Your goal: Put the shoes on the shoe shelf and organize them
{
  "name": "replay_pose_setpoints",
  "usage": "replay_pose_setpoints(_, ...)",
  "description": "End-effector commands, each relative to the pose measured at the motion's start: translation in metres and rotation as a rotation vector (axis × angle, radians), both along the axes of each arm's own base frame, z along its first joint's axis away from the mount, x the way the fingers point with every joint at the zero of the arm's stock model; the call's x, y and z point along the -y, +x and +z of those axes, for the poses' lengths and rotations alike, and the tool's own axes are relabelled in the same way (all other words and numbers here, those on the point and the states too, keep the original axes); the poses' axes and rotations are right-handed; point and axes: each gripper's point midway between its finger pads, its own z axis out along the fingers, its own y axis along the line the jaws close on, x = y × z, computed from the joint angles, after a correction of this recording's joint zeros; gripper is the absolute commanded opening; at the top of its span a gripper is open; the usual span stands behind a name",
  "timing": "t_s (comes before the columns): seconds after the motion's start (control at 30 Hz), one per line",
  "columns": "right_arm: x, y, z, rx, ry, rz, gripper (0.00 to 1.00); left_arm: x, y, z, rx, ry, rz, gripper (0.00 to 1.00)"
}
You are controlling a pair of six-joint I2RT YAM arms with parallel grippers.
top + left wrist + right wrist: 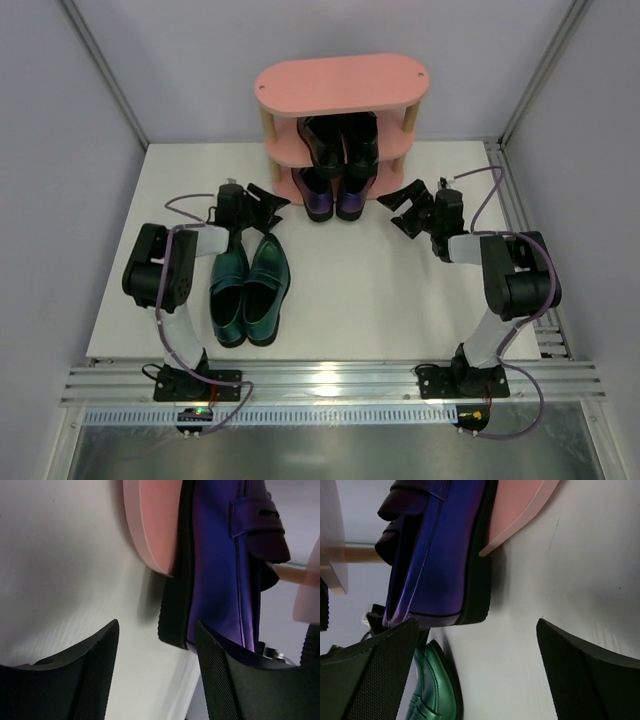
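The pink shoe shelf [340, 82] stands at the back of the table. A black pair of shoes [341, 140] sits on its middle board. A purple pair [335, 200] sits on the bottom board, heels sticking out over the front edge. The teal-green pair [250, 290] lies side by side on the table by the left arm. My left gripper [268, 208] is open just left of the purple heels, with nothing between its fingers [95, 670]; the purple shoe [220, 565] and pink board [155, 525] lie ahead. My right gripper [398, 208] stands open to the right of the purple shoe [440, 555], with a teal shoe [432, 695] beyond.
Grey enclosure walls close in the white table [380, 290] on three sides. Aluminium rails [330, 385] run along the near edge, and a rail strip [520, 215] follows the right side. Purple cables loop from both arms.
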Motion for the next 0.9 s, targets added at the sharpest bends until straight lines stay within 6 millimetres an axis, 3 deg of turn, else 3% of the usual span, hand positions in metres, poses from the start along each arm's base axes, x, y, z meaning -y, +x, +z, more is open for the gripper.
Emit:
replay_pose_setpoints(0.0,-0.011,0.028,0.043,0.129,0.123,0.019,1.00,0.014,0.030,0.045,0.118,-0.178,-0.007,0.62)
replay_pose_setpoints(0.03,-0.013,0.034,0.049,0.143,0.134,0.020,1.00,0.015,0.033,0.037,0.089,-0.207,0.009,0.62)
replay_pose_setpoints(0.13,-0.014,0.045,0.050,0.148,0.143,0.018,0.96,0.020,0.045,0.045,0.132,-0.291,0.015,0.49)
replay_pose_setpoints(0.17,-0.014,0.047,0.050,0.150,0.146,0.017,0.88,0.020,0.047,0.048,0.145,-0.307,0.015,0.33)
replay_pose_setpoints(0.2,-0.013,0.048,0.051,0.154,0.146,0.015,0.81,0.021,0.048,0.049,0.153,-0.321,0.015,0.25)
replay_pose_setpoints(0.23,-0.013,0.049,0.053,0.161,0.145,0.009,0.74,0.021,0.049,0.050,0.151,-0.333,0.022,0.07)
replay_pose_setpoints(0.27,-0.012,0.049,0.052,0.161,0.145,0.008,0.64,0.021,0.049,0.050,0.154,-0.333,0.025,0.00)
replay_pose_setpoints(0.3,-0.011,0.049,0.052,0.161,0.144,0.005,0.44,0.020,0.049,0.049,0.154,-0.327,0.029,0.00)
replay_pose_setpoints(0.4,-0.005,0.051,0.047,0.153,0.141,-0.022,0.14,0.012,0.049,0.049,0.170,-0.310,0.068,0.00)
replay_pose_setpoints(0.43,-0.004,0.052,0.045,0.150,0.140,-0.029,0.10,0.008,0.051,0.048,0.176,-0.298,0.096,0.00)
replay_pose_setpoints(0.53,-0.001,0.060,0.040,0.133,0.133,-0.054,0.04,-0.004,0.055,0.042,0.160,-0.248,0.163,0.00)
replay_pose_setpoints(0.67,0.008,0.077,0.031,0.112,0.105,-0.116,0.04,-0.028,0.064,0.026,0.120,-0.112,0.293,0.00)
replay_pose_setpoints(0.8,0.014,0.095,0.031,0.112,0.065,-0.152,0.04,-0.034,0.076,0.026,0.121,-0.036,0.331,0.00)
replay_pose_setpoints(0.87,0.016,0.101,0.023,0.097,0.050,-0.162,0.04,-0.030,0.080,0.017,0.106,-0.030,0.325,0.00)
